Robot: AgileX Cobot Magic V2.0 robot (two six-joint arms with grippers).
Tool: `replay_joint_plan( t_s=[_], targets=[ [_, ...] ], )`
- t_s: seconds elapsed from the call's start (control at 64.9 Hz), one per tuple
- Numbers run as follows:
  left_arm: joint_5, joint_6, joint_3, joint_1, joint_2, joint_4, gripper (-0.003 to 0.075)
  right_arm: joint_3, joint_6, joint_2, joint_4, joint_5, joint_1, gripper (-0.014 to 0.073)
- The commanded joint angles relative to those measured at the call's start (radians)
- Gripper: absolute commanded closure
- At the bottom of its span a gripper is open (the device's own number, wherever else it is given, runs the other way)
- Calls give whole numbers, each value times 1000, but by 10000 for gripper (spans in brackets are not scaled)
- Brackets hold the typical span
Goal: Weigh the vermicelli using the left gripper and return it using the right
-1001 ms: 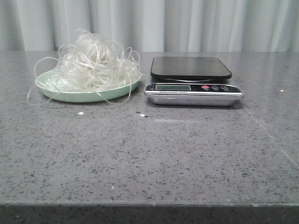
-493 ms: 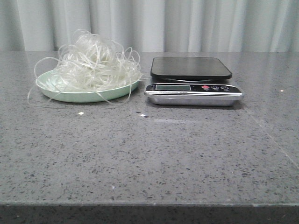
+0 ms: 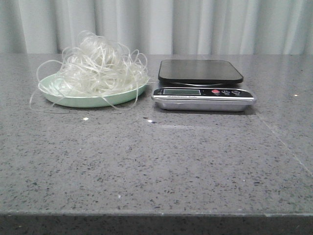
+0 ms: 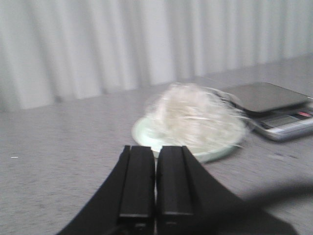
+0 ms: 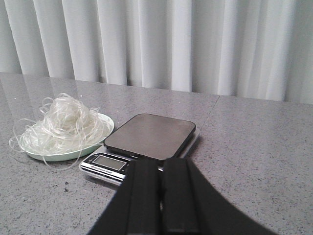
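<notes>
The vermicelli (image 3: 98,66), a loose whitish tangle, lies heaped on a pale green plate (image 3: 73,102) at the back left of the table. A kitchen scale (image 3: 201,84) with a dark empty platform stands just right of the plate. Neither gripper shows in the front view. In the left wrist view my left gripper (image 4: 155,149) is shut and empty, short of the vermicelli (image 4: 195,117) and plate (image 4: 215,152). In the right wrist view my right gripper (image 5: 160,164) is shut and empty, short of the scale (image 5: 146,139); the vermicelli (image 5: 61,125) lies beside it.
Grey speckled stone table (image 3: 156,161) with its front edge near the bottom of the front view. A pale curtain (image 3: 195,24) hangs behind the table. A few loose strands trail off the plate onto the table.
The scene in the front view has barely shifted; plate, vermicelli and scale stay put. The left wrist view is blurred by motion.
</notes>
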State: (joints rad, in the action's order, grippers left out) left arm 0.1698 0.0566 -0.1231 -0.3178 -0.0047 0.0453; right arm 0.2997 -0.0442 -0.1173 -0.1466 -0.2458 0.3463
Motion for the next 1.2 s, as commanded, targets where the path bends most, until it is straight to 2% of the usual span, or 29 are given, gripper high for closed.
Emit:
replay_joint_plan(
  t_s=[0.0, 0.123, 0.323, 0.4, 0.508, 0.801, 1.186],
  targets=[
    [-259, -7, 53, 102, -11, -1, 586, 27, -11, -11, -2, 75, -5, 436],
    [-403, -7, 136, 244, -11, -20, 586, 27, -11, -11, -2, 75, -5, 436],
    [-386, -7, 133, 442, -11, -20, 586, 27, -11, -11, -2, 75, -5, 436],
    [-386, -7, 133, 475, -14, -20, 586, 27, -11, -11, -2, 75, -5, 436],
    [-386, -7, 133, 436, -22, -18, 586, 27, -11, -11, -2, 75, -5, 436],
    [-341, -7, 133, 149, -22, 14, 586, 27, -11, -11, -2, 75, -5, 436],
    [-326, -7, 133, 174, -20, -2, 586, 27, -11, -11, -2, 75, -5, 436]
  ],
)
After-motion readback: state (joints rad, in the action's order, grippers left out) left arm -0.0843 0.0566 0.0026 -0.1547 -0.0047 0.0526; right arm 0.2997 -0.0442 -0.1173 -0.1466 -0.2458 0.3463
